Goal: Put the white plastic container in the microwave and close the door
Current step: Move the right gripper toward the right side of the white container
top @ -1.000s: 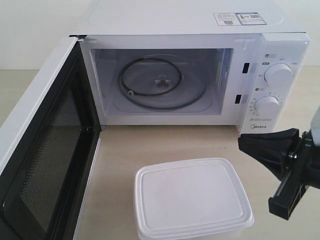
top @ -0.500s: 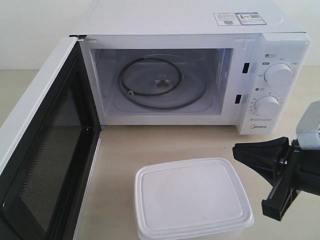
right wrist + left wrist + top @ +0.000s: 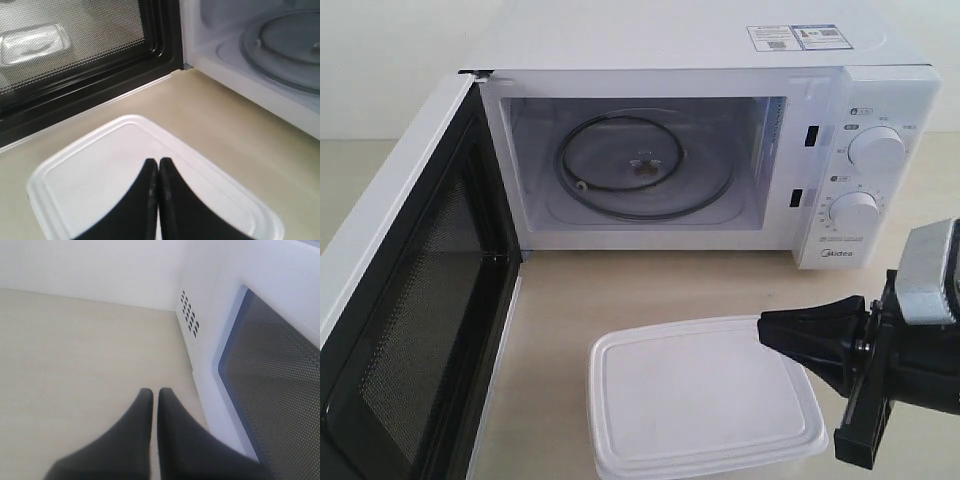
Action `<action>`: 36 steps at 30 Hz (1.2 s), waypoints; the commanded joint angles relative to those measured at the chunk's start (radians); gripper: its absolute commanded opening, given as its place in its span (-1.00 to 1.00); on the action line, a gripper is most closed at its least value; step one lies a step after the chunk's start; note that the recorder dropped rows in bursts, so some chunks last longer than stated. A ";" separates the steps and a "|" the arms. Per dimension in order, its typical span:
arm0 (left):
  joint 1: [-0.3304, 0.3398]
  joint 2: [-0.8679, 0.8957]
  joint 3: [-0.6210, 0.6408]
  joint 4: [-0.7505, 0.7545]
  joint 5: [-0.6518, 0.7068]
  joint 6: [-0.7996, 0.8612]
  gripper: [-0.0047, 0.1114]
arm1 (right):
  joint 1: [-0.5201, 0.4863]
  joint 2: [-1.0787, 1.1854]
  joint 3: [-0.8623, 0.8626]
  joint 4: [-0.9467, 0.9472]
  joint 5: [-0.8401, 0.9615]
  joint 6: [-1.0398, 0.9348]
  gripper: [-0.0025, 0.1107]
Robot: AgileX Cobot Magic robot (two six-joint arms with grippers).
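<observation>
Soft, even light fills every view; nothing is dim, and shadows are faint. The white boxy microwave almost washes out against the pale wall. The black mesh inner face of its door holds a pale reflection of the translucent white plastic container. Up close, my black left gripper and right gripper blur soft-edged.
</observation>
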 commanded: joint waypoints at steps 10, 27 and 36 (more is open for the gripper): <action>0.002 -0.004 0.004 -0.010 -0.004 -0.003 -0.84 | 0.000 0.156 -0.002 -0.160 -0.022 -0.052 -0.96; 0.002 -0.004 0.004 -0.010 -0.004 -0.003 -0.84 | 0.000 0.203 0.045 -0.313 -0.051 -0.005 -0.96; 0.002 -0.004 0.004 -0.010 -0.004 -0.003 -0.84 | 0.000 0.203 0.045 -0.277 -0.016 0.310 -0.96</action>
